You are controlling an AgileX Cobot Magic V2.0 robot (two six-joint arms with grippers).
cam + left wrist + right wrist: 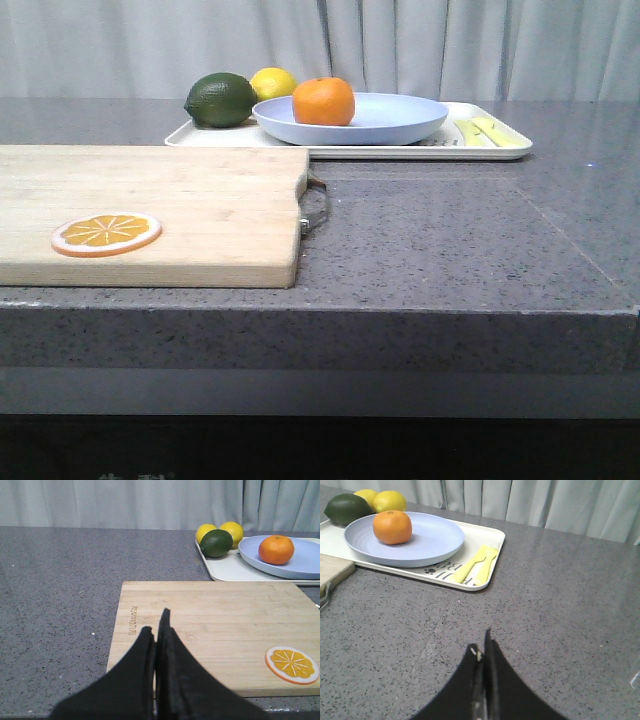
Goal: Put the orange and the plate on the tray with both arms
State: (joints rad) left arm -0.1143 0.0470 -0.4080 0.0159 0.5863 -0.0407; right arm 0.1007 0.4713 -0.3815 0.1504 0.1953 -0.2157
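The orange [323, 101] sits on the lavender-blue plate [395, 122], which rests on the cream-white tray [505, 150] at the back of the counter. The same three show in the left wrist view, orange [276, 549], plate [305, 562], tray [227, 567], and in the right wrist view, orange [392, 527], plate [432, 542], tray [492, 540]. My left gripper [156, 625] is shut and empty above the near edge of the wooden cutting board [220, 625]. My right gripper [482, 647] is shut and empty over bare counter, well short of the tray. Neither gripper shows in the front view.
A dark green lime [220, 100] and a yellow lemon [272, 82] lie on the tray's left end; the left wrist view shows two lemons. Yellow cutlery [490, 132] lies on its right end. A flat orange slice [106, 234] lies on the cutting board [200, 200], which has a metal handle [316, 205].
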